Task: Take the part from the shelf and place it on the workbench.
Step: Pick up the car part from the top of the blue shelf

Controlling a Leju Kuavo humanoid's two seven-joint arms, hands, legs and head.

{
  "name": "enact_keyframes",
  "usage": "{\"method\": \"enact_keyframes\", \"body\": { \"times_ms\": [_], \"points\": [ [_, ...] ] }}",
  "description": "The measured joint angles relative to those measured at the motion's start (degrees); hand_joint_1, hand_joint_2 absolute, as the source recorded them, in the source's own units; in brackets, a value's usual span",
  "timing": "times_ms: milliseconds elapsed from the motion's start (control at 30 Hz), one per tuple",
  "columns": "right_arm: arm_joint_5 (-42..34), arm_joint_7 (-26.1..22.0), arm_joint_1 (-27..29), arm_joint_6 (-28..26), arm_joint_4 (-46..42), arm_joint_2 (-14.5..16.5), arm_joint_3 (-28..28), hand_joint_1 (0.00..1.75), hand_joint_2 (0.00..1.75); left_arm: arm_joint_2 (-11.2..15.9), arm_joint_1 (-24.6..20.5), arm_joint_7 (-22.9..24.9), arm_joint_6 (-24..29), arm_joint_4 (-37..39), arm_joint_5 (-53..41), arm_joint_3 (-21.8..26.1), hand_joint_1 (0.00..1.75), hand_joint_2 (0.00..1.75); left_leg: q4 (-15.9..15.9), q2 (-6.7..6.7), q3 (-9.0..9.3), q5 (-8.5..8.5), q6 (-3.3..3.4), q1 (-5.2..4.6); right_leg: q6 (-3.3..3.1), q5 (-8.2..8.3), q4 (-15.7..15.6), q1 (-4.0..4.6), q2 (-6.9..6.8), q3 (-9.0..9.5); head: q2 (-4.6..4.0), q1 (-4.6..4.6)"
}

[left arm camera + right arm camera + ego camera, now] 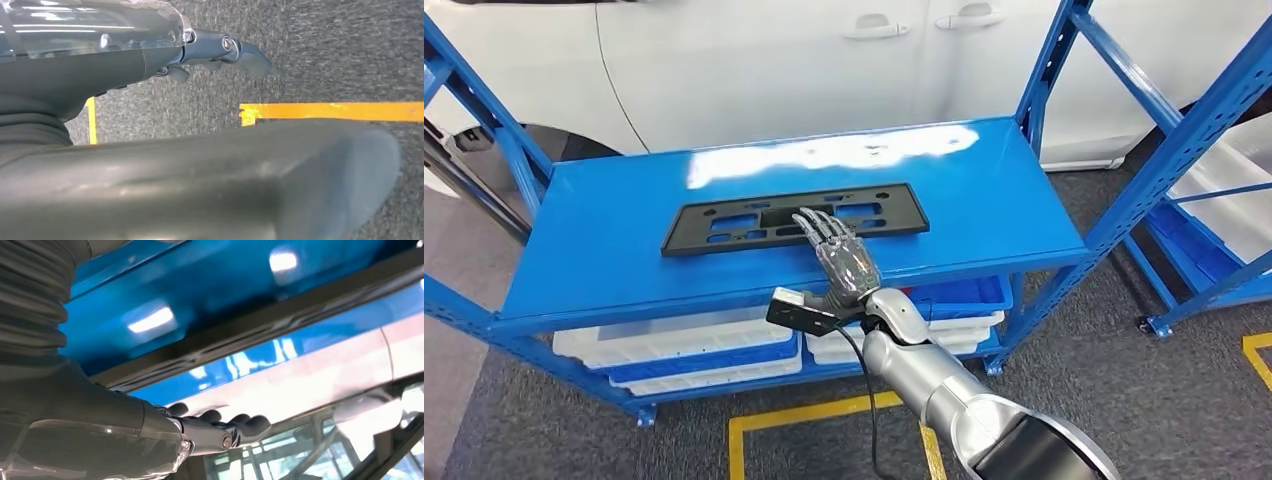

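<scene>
Right hand over the part on the shelf

The black part [794, 217] lies flat mid-shelf [604, 270], long axis parallel to the front edge; the right hand [839, 255] reaches across its near edge, fingers [816, 226] spread, gripping nothing. The left hand [220, 50] hangs low, loosely open.

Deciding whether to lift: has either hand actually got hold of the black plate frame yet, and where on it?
Nothing is held yet. The right hand lies with fingers spread over the frame's near edge, no grip visible. The left hand hangs over the floor, holding nothing.
</scene>
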Motion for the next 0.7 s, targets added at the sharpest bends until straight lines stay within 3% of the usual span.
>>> {"method": "enact_keyframes", "body": {
  "times_ms": [100,133,200,233,267,300,367,433,500,600,633,700],
  "points": [
    [0.60,0.04,-0.13,0.18,0.08,0.76,0.30,0.00,1.75,0.01,-0.01,0.03,-0.10,0.00,-0.10,0.00,0.00,0.00,-0.76,0.16,0.74,-0.18,0.95,0.48,0.91,-1.47,1.86,0.07,-0.12,-0.57,0.00,0.00],
    [0.82,0.08,-0.22,0.32,0.10,1.01,0.43,0.00,1.75,0.00,-0.04,0.04,-0.11,0.00,-0.11,0.00,0.00,0.00,-0.99,0.22,1.09,-0.26,1.23,0.63,1.15,-2.77,4.56,0.04,-0.18,-1.86,0.00,0.00],
    [1.10,0.17,-0.13,0.56,0.27,1.26,0.85,0.00,1.75,0.00,-0.16,0.05,-0.11,0.00,-0.11,0.00,0.00,0.00,-1.01,0.23,1.48,-0.65,1.62,0.56,1.47,-5.84,12.80,-0.19,-0.25,-6.44,-0.01,0.00],
    [1.16,0.21,0.06,0.63,0.41,1.31,1.07,0.00,1.75,0.00,-0.18,0.05,-0.11,0.00,-0.10,0.00,0.00,0.00,-0.97,0.16,1.69,-0.89,1.68,0.54,1.59,-6.52,16.11,-0.31,-0.27,-8.59,-0.01,0.00],
    [1.20,0.23,0.22,0.63,0.54,1.37,1.24,0.00,1.75,0.00,-0.14,0.05,-0.11,0.01,-0.10,0.01,0.00,0.00,-0.91,0.09,1.97,-1.17,1.66,0.52,1.65,-6.11,17.53,-0.41,-0.27,-9.88,-0.01,0.00],
    [1.24,0.24,0.30,0.63,0.64,1.44,1.37,0.00,1.75,0.00,-0.08,0.05,-0.11,0.01,-0.09,0.01,0.00,0.00,-0.81,0.02,2.34,-1.50,1.56,0.52,1.64,-4.39,16.37,-0.48,-0.28,-9.88,-0.01,0.00],
    [1.43,0.43,0.23,0.64,0.74,1.63,1.58,0.00,1.75,-0.03,0.00,0.04,-0.14,0.02,-0.08,0.02,0.00,0.00,-0.51,-0.06,3.15,-2.35,1.25,0.52,1.34,0.73,8.76,-0.50,-0.34,-7.09,-0.01,0.00],
    [1.71,0.74,0.03,0.73,0.87,1.84,1.85,0.00,1.75,-0.08,-0.09,0.02,-0.16,0.02,-0.03,0.02,0.00,0.00,-0.12,-0.10,3.37,-3.06,0.70,0.34,0.86,3.27,2.44,-0.30,-0.39,-4.57,-0.01,0.01],
    [1.88,1.02,-0.07,0.84,1.00,2.00,2.09,0.00,1.75,-0.11,-0.19,-0.02,-0.13,0.02,0.05,0.01,0.00,0.00,-0.08,-0.07,3.24,-3.40,0.00,0.26,0.35,2.93,1.20,-0.05,-0.29,-4.19,-0.01,0.01],
    [1.91,1.44,-0.37,0.89,1.08,2.40,2.22,0.00,1.75,-0.19,-0.20,-0.04,-0.10,0.02,-0.05,0.00,0.00,0.00,1.18,0.07,3.13,-4.67,-0.97,0.43,-0.66,2.52,0.50,-0.35,-0.17,-3.24,0.00,-0.01],
    [1.91,1.51,-0.53,0.91,1.12,2.56,2.28,0.00,1.75,-0.22,-0.20,-0.05,-0.10,0.02,-0.12,0.00,0.00,0.00,3.50,0.09,2.10,-5.79,-1.24,0.48,-0.97,2.34,0.25,-0.48,-0.21,-2.74,0.00,-0.02],
    [1.91,1.56,-0.67,0.97,1.30,2.73,2.51,0.00,1.75,-0.26,-0.19,-0.06,-0.09,0.02,-0.18,0.00,0.00,0.00,11.20,0.10,-2.17,-8.59,-1.67,0.57,-1.34,1.81,0.18,-0.40,-0.30,-2.11,-0.01,-0.02]
  ]
}}
